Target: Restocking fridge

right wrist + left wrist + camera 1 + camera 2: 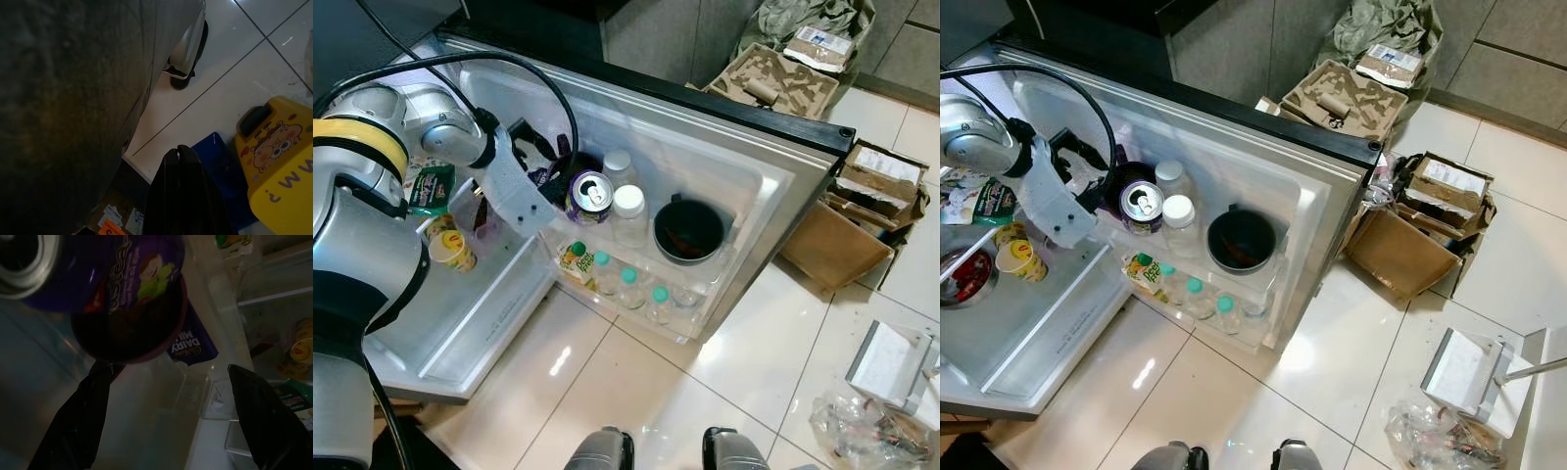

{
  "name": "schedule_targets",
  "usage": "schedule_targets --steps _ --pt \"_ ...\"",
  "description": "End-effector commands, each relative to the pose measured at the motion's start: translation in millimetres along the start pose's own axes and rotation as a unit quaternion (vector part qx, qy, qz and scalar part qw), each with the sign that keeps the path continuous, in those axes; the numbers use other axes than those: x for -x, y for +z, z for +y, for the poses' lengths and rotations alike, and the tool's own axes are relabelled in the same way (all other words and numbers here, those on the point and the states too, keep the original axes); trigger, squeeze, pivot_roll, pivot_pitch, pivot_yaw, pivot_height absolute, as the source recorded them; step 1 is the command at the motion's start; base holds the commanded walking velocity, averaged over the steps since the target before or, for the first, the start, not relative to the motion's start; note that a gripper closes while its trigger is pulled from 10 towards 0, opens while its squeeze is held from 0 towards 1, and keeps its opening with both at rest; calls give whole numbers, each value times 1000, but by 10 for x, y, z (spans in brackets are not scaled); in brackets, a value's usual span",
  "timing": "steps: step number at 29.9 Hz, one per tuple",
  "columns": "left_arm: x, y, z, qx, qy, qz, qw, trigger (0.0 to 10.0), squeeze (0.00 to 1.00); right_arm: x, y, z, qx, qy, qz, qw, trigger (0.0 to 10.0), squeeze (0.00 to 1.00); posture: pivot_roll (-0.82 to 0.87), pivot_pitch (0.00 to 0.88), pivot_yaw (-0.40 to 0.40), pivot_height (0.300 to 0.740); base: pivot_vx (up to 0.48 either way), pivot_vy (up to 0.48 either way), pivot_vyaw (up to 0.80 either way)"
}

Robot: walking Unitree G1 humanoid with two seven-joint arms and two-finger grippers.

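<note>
The fridge stands open, its door (773, 196) swung out to the right. A purple drink can (590, 196) stands upright on the upper door shelf, beside two white-capped bottles (628, 215) and a black pot (688, 230). My left gripper (556, 168) reaches in just left of the can. In the left wrist view its fingers (78, 421) are spread wide, open, with a purple mug (98, 279) just beyond the tips and not clamped. My right gripper (183, 154) hangs idle, fingers together.
The lower door shelf holds several small green-capped bottles (628, 289) and a juice carton (573, 262). A yellow cup (450, 245) and green packet (431, 186) sit inside the fridge. Cardboard boxes (832, 240) and a plastic bag (862, 426) litter the tiled floor at right.
</note>
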State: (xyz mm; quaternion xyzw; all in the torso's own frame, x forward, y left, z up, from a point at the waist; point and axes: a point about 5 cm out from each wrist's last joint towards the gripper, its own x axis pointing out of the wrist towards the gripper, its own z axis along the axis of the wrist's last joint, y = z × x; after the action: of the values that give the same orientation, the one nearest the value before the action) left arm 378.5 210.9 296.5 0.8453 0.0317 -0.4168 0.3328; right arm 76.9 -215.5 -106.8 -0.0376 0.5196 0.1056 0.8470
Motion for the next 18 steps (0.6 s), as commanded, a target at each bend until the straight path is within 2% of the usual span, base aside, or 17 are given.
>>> schedule_targets --steps 1,13,16,18 --pt "-20 20 -139 -1 -28 -13 1000 10000 0 19 -236 170 -2 21 55 998 10000 0 41 259 83 740 0 0 0" --pt "-278 235 -78 -46 -20 -41 998 10000 0 6 -206 171 1 18 51 999 10000 0 41 254 87 740 0 0 0" --pt "-307 232 74 -64 34 -17 997 10000 0 2 -200 172 -1 17 50 999 10000 0 39 253 89 740 0 0 0" --pt "-309 230 118 -74 47 -10 996 10000 0 1 -197 172 -1 16 50 999 10000 0 39 253 92 740 0 0 0"
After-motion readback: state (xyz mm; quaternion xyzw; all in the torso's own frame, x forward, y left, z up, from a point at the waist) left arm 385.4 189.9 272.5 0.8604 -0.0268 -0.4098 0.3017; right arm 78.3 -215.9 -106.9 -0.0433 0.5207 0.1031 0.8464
